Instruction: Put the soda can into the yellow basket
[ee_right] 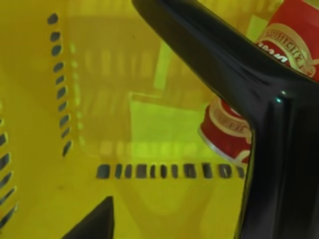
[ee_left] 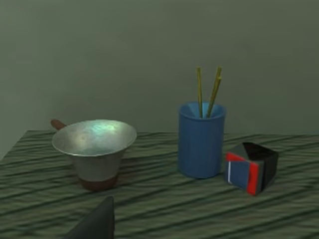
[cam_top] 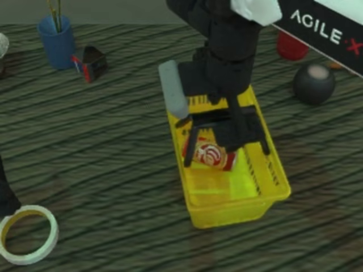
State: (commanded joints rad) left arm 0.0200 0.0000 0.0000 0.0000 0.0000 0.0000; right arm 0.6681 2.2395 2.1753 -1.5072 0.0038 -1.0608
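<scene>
The soda can (cam_top: 211, 154) lies on its side inside the yellow basket (cam_top: 266, 195), near the middle of the basket floor, label up. The right gripper (cam_top: 226, 148) hangs directly over it, inside the basket's rim, above the black handle (cam_top: 227, 116); whether its fingers grasp the can or have let go, I cannot tell. The basket sits right of the table's centre. The left arm is parked at the left edge; its fingers' state cannot be told. A blue cup (cam_top: 57, 41) stands near the far left corner, a tape ring (cam_top: 27, 234) at the near left corner.
</scene>
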